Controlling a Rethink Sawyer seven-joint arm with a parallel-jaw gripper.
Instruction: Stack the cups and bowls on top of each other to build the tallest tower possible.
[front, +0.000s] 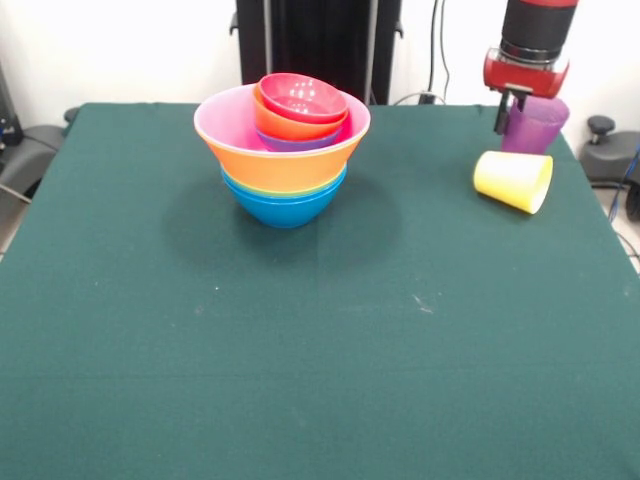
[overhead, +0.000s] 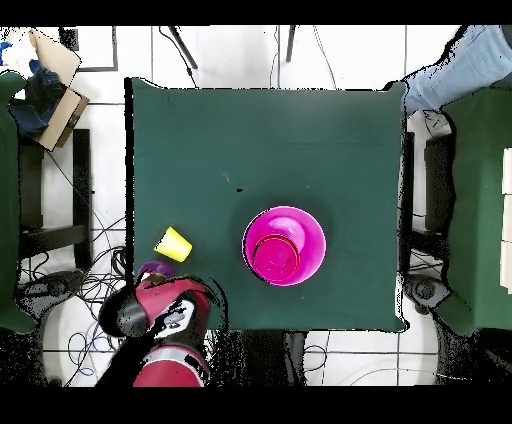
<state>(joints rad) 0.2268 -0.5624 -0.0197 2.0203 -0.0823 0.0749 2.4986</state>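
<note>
Front view first: nearest to me the green cloth desk (front: 300, 380) carries nothing. Further in, left of centre, I see the tower (front: 283, 150), a nested stack of glossy round plastic bowls: blue ones at the base, a wide orange bowl (front: 280, 165) with a pink one inside it, then small purple, orange-red and crimson bowls on top. To the right lies the opaque yellow plastic cup (front: 513, 181), on its side, mouth turned toward me. Just behind it stands the translucent purple plastic cup (front: 534, 124), upright, at the far right edge of the desk. My red and black hand (front: 512, 105) hangs directly over this purple cup, one dark finger reaching down at its rim. I cannot tell if the hand is already closed on it.

I judge both cups light, thin and a little slippery, with walls that bend under pressure. The purple one is best held at the rim, one finger inside, and squeezed gently. The yellow one may roll.
</note>
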